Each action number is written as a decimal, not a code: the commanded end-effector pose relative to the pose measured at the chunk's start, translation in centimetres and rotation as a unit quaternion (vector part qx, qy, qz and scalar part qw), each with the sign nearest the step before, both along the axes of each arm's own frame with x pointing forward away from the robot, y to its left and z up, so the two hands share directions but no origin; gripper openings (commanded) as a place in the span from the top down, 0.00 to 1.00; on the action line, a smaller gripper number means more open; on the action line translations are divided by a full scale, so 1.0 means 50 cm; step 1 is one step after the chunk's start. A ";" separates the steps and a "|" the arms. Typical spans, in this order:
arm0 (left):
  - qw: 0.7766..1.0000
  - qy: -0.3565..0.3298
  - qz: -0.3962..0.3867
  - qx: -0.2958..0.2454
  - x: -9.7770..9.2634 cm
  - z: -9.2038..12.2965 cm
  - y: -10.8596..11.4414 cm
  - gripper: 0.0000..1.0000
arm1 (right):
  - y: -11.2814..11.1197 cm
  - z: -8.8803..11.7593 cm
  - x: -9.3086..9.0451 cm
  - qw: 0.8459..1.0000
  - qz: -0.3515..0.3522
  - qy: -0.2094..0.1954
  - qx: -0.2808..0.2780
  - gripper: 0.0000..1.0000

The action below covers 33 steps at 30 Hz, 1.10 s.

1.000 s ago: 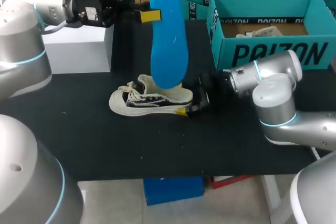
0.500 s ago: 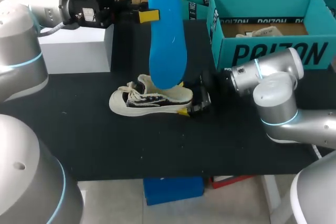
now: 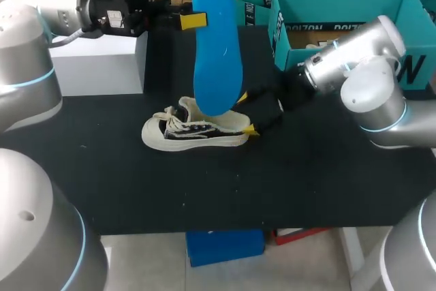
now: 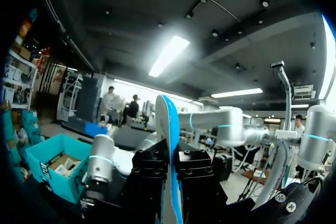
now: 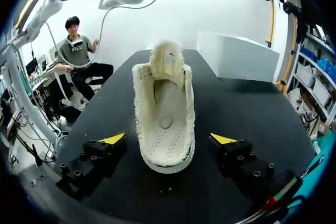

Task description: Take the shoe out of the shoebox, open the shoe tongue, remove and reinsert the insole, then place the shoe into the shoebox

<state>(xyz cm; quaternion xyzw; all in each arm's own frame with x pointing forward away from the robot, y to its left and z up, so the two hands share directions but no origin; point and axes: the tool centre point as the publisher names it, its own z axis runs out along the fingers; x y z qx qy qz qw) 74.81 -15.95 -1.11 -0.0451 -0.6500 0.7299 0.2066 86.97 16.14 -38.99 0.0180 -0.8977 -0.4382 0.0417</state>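
The desk (image 3: 204, 189) lies bare in front of the shoe (image 3: 194, 132), leaving wide room along its near side. The blue insole (image 3: 218, 46) hangs over the shoe's opening, clamped upright in the left end effector (image 3: 194, 20), so the way straight down is barred. At the heel the right end effector (image 5: 168, 139) stands spread, with a gap on each side between finger and shoe. Behind, a white box (image 3: 102, 63) stands at the left and the open shoebox (image 3: 281, 32) at the right. The right arm (image 3: 368, 86) crosses the shoebox's front wall.
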 end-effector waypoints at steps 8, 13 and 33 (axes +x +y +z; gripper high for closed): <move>1.000 0.000 0.003 0.000 -0.003 -0.001 -0.002 1.00 | -0.004 0.083 0.004 0.971 -0.018 -0.024 -0.239 0.00; 1.000 0.000 0.003 0.000 -0.003 -0.001 -0.002 1.00 | 0.012 0.102 0.005 0.958 -0.023 -0.041 -0.283 0.00; 1.000 0.000 0.003 0.000 -0.003 -0.001 -0.002 1.00 | 0.071 0.114 0.013 0.942 0.009 -0.044 -0.333 0.00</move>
